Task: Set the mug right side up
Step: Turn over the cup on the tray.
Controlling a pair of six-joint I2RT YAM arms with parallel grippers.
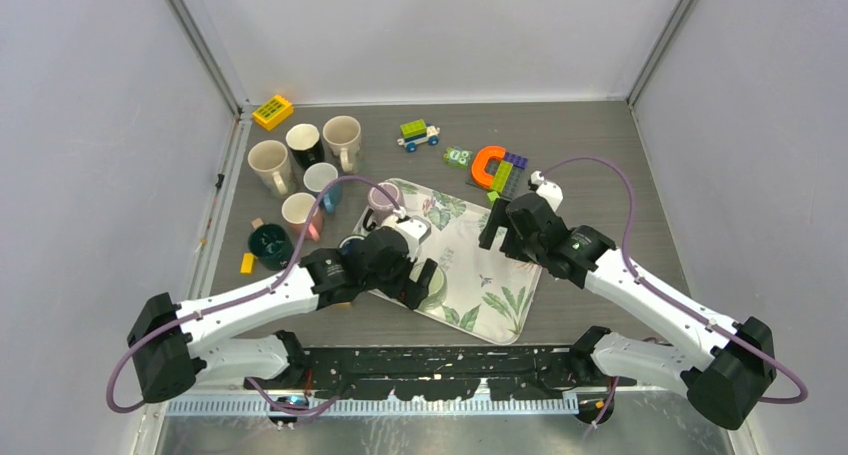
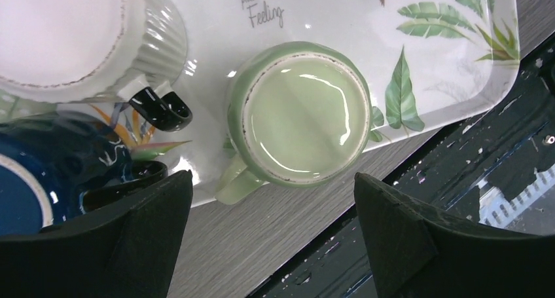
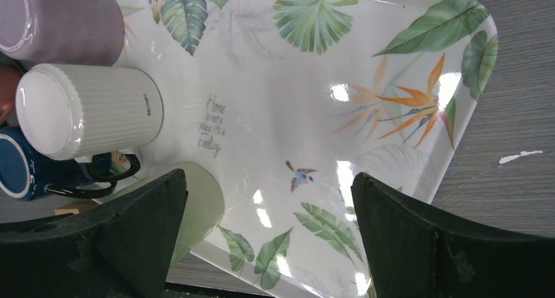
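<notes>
Left gripper (image 2: 269, 175) is hovering directly over the green mug (image 2: 304, 114) with its jaws spread wide on either side, gripping nothing. The mug is sitting upside down, its flat base facing up, at the near left edge of the leaf-printed tray (image 2: 451, 62). Its handle is reaching out to the tray's rim. Just beyond it toward the far left, the white ribbed mug (image 2: 65, 36) is sitting base up on the tray, and the blue mug (image 2: 39, 173) is resting close beside both. The purple mug (image 3: 59, 16) is standing at the tray's far left corner. Right gripper (image 3: 268, 180) is hanging over the far right part of the tray, its jaws also standing wide apart and holding nothing. Several upright mugs (image 1: 268, 162) are standing together on the table (image 1: 600, 145) at the far left, off the tray.
</notes>
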